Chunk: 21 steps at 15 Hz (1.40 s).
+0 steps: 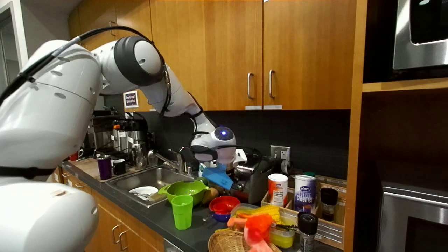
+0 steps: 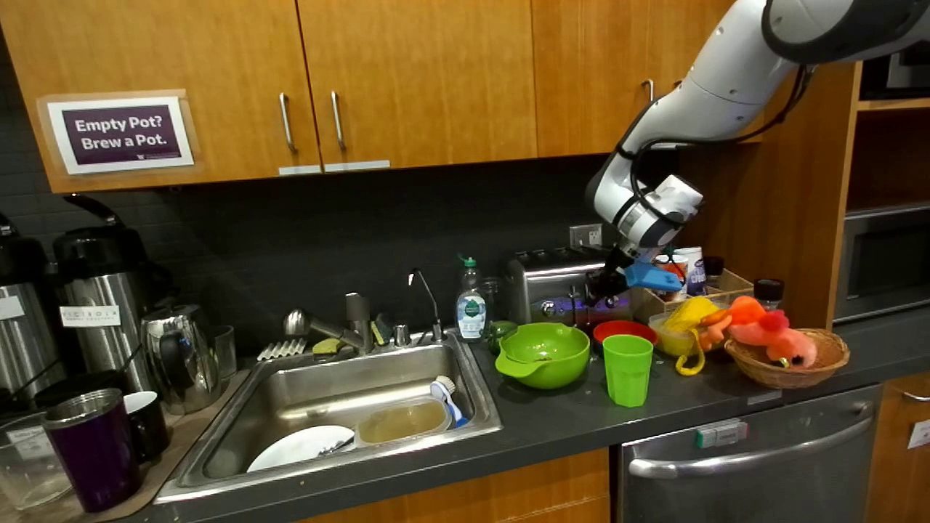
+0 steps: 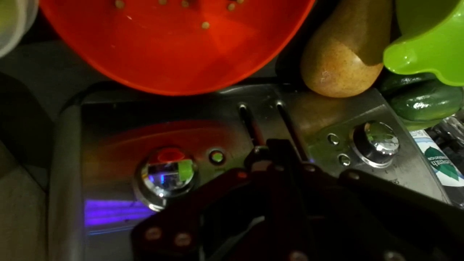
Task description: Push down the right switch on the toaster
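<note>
The silver toaster [image 2: 534,290] stands against the dark back wall. In an exterior view its dark side [image 1: 260,180] shows, with much of it hidden by my wrist. In the wrist view its metal front [image 3: 108,174] shows two upright slots and two round knobs, with the counter side at the top. My gripper [image 3: 270,145] is shut, its dark fingers together in front of the slots. A small dark switch lever [image 3: 258,152] sits by the fingertips at the left slot, partly covered. I cannot tell whether they touch. In an exterior view the gripper [image 2: 599,287] is at the toaster's front right.
A red bowl [image 3: 174,47], a brown rounded fruit or vegetable [image 3: 339,69] and a green bowl [image 2: 545,356] stand close before the toaster. A green cup [image 2: 628,370], a basket [image 2: 788,367] with a pink plush and a wooden organizer lie further right. The sink [image 2: 483,407] is left.
</note>
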### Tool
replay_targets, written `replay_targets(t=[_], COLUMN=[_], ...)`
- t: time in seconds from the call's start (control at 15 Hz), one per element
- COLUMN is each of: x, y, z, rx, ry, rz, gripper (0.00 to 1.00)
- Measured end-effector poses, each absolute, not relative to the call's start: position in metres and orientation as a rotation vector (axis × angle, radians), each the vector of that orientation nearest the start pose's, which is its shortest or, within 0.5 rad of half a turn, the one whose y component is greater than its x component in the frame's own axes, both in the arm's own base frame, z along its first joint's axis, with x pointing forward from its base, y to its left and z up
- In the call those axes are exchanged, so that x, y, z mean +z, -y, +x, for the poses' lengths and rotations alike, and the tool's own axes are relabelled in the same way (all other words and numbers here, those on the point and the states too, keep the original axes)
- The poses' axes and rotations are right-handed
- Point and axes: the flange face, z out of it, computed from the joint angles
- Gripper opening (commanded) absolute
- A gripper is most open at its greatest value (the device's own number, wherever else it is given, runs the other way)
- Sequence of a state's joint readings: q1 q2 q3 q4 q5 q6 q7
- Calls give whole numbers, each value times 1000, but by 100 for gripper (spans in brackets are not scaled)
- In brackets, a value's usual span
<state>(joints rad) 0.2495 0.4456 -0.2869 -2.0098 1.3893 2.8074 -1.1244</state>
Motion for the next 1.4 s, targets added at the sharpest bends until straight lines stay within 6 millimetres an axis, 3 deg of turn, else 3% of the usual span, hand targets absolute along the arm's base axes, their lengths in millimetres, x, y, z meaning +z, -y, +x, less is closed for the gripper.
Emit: replay_targets(t=[1.4], x=[224], y=[80], z=[611], rx=[-749], ry=[-206], rz=[-2639], gripper=[0])
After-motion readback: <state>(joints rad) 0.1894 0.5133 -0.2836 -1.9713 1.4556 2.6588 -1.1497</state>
